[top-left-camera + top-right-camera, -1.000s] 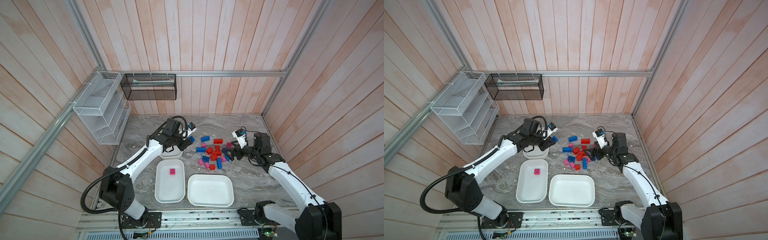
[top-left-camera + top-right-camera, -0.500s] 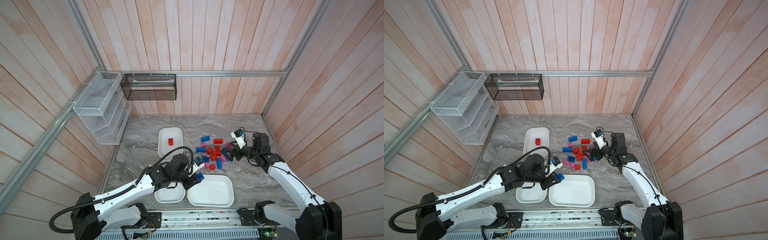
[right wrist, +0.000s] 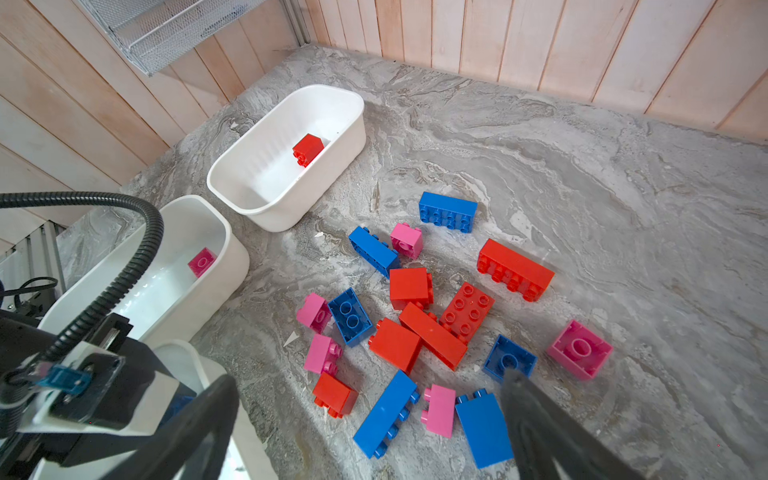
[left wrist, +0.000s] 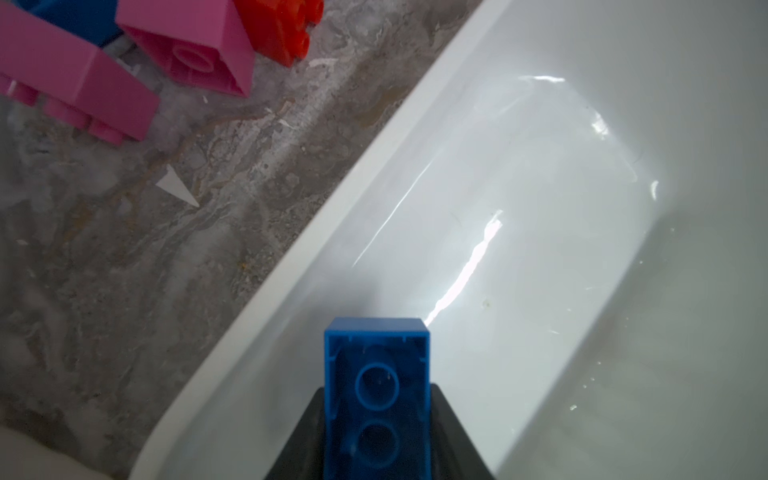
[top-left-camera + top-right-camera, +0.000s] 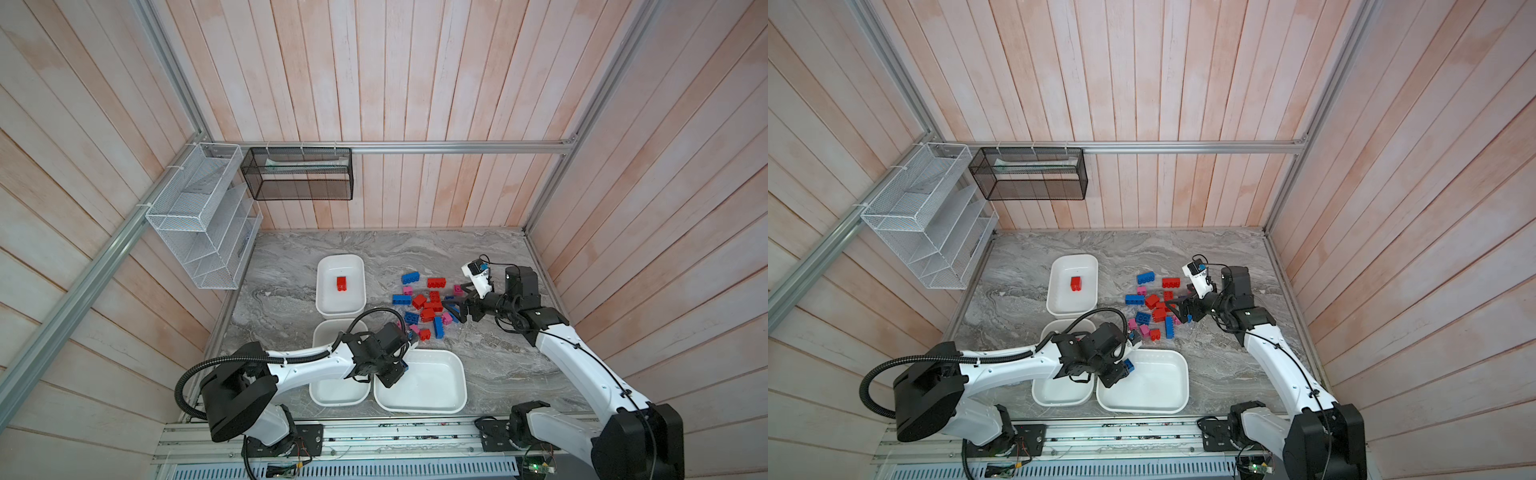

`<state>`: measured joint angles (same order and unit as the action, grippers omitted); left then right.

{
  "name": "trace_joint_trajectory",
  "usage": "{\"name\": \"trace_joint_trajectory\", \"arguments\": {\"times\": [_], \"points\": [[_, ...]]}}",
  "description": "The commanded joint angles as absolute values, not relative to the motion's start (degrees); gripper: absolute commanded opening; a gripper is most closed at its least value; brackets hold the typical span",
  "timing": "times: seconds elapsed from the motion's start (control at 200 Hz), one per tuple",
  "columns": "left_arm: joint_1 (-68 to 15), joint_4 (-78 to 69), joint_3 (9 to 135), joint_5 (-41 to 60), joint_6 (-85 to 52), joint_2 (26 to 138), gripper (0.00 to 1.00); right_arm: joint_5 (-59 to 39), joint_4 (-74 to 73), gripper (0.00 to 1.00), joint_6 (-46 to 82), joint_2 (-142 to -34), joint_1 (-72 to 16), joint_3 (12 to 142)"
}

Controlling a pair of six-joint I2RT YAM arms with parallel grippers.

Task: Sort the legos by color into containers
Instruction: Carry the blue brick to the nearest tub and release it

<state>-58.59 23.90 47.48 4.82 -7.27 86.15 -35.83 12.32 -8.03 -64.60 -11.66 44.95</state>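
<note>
Blue brick [image 4: 376,399] clamped in left gripper [image 4: 376,419], hanging over the empty near tub [image 5: 453,365]. One red brick [image 5: 341,284] sits in far tub [image 5: 322,266], one pink [image 3: 202,262] in middle tub [image 3: 232,249]. Pile [image 5: 428,305] on table remains unsorted. Right gripper [image 3: 370,419] spread wide above it, empty.

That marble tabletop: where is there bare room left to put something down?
The marble tabletop is bare along the back wall, behind the far tub and the brick pile. Another bare stretch lies between the near right tub and the right arm. The middle is crowded: bricks and the near left tub.
</note>
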Motion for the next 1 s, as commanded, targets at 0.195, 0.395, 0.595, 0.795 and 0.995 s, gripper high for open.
{"name": "trace_joint_trajectory", "arguments": {"times": [0.195, 0.395, 0.595, 0.795, 0.995], "points": [[-58.1, 28.2, 51.7, 3.4, -10.8, 82.4, 0.59, -35.4, 13.1, 0.98, -8.9, -63.8, -11.9, 44.0], [-58.2, 29.0, 57.3, 7.7, -9.6, 78.5, 0.61, -35.4, 13.2, 0.98, -8.8, -63.5, -11.9, 44.4], [-50.3, 29.8, 62.6, 10.2, 2.9, 80.7, 0.67, -36.2, 12.3, 0.98, -8.3, -63.7, -11.9, 44.4], [-40.4, 28.6, 68.6, 16.0, 19.1, 88.3, 0.72, -36.1, 12.2, 0.98, -8.4, -63.7, -11.8, 44.9], [-32.9, 28.5, 75.8, 22.5, 32.0, 98.2, 0.72, -36.5, 12.2, 0.98, -8.7, -63.9, -11.3, 45.2]]}}
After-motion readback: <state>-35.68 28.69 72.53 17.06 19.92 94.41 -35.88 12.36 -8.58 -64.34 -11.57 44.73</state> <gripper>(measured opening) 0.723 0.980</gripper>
